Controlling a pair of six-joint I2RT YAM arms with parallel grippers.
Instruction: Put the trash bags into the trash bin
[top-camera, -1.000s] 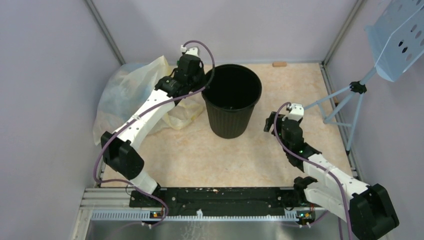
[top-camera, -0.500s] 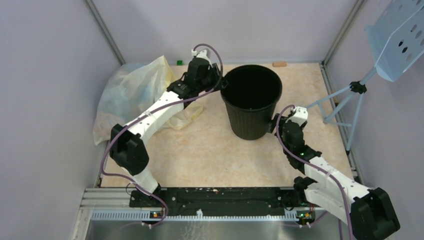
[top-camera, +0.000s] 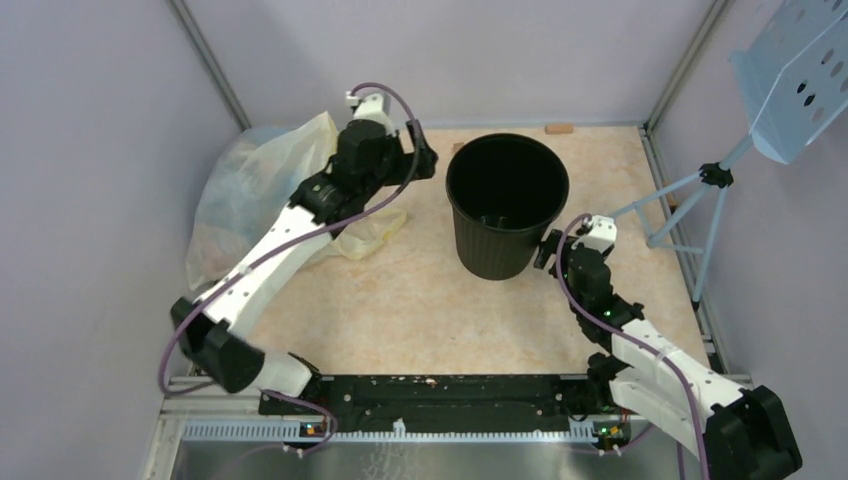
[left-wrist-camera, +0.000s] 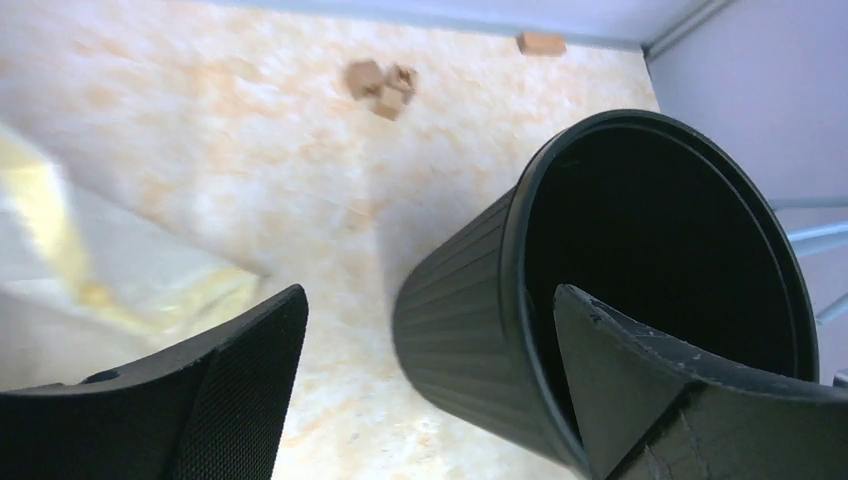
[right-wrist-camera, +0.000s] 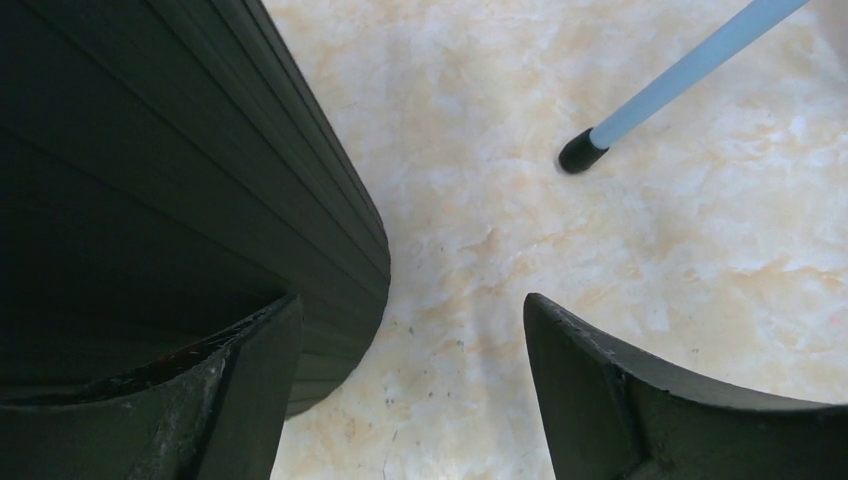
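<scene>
Top external, ribbed black trash bin (top-camera: 497, 250) upright, left jaws spread nearby

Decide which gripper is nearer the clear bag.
Left. The left gripper hangs between the clear bag and the bin, close to the bag's right edge. The right gripper sits beside the bin's opposite wall, with the bin between it and the bag.

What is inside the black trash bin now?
The trash bin looks dark inside, with only faint small glints near its bottom, too dim to identify. No blue bag shows there. In the left wrist view, one finger covers part of the opening.
</scene>
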